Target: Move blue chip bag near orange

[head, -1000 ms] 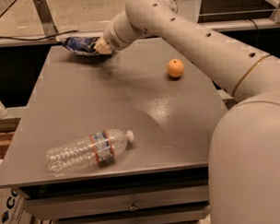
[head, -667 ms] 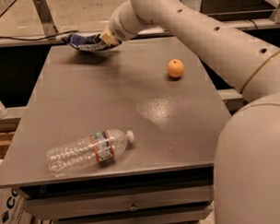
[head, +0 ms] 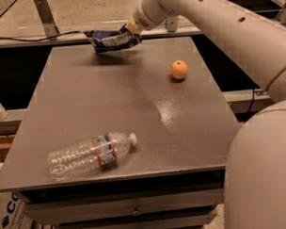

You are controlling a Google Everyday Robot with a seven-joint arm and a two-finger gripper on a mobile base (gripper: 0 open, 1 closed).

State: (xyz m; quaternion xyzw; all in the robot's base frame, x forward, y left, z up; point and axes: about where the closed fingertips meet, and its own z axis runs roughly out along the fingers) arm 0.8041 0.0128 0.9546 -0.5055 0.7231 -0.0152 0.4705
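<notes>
Showing gripper (head: 129,30) clenched on right end of blue chip bag (head: 110,40), held just above far edge of table (head: 110,108); orange (head: 179,69) resting at table's right, well apart from bag; plastic bottle (head: 90,154) lying front left.

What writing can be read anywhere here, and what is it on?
"C": a large dark letter on the box at lower left. The rest is cut off, and the small line under it is too blurred to read.
Bag, held by the gripper over the far edge of the table: white lettering, too blurred to read.
Bottle label: too small to read.
</notes>
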